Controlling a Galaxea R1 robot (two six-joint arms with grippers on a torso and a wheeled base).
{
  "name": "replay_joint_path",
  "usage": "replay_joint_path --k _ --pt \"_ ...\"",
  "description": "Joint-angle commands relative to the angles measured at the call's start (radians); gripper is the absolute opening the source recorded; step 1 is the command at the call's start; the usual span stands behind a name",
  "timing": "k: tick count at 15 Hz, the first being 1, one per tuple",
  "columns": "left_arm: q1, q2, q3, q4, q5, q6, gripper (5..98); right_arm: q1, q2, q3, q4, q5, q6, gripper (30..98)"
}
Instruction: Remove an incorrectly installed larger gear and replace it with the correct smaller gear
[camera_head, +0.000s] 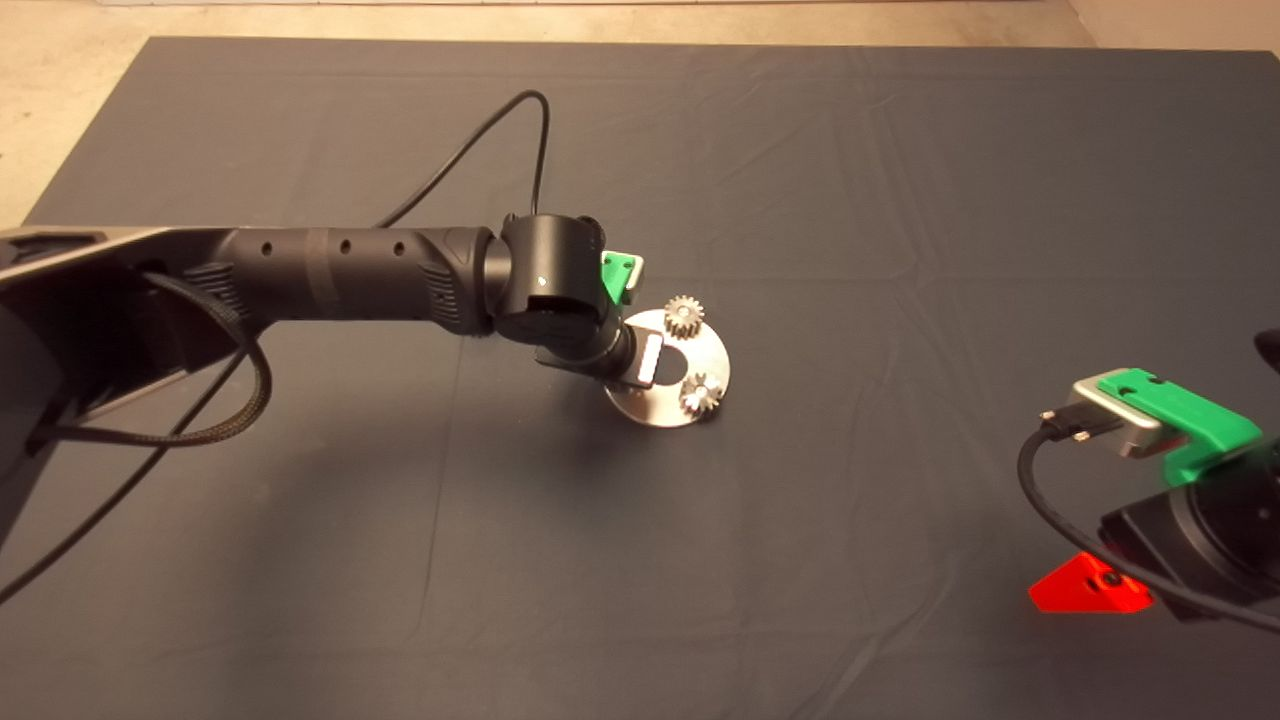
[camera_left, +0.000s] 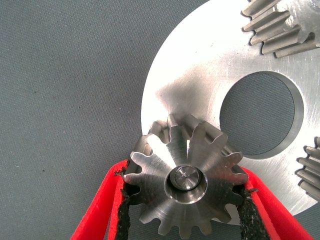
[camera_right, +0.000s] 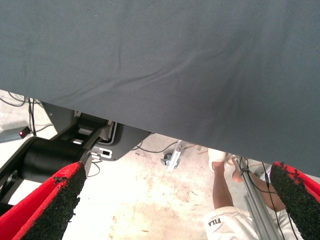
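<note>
Larger gear sits clamped between left hand pads.

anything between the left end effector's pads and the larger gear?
Nothing. In the left wrist view both pads press straight against the teeth of the larger gear, which still sits on its pin on the round metal plate.

A creased dark grey mat covers the table. Beyond its edge lies pale, scuffed concrete floor, where loose cables trail and a person's leg stands.
</note>
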Motion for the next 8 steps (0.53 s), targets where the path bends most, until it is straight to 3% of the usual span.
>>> replay_joint_path --k 1,8 --pt "-0.018 0.001 0.031 0.008 -0.001 0.001 43.1 0.016 0.002 0.004 -0.026 -0.125 0.008 97.7" --pt "-0.024 -0.001 0.029 0.005 -0.001 -0.004 42.8 0.016 0.001 0.004 -0.026 -0.125 0.007 97.7"
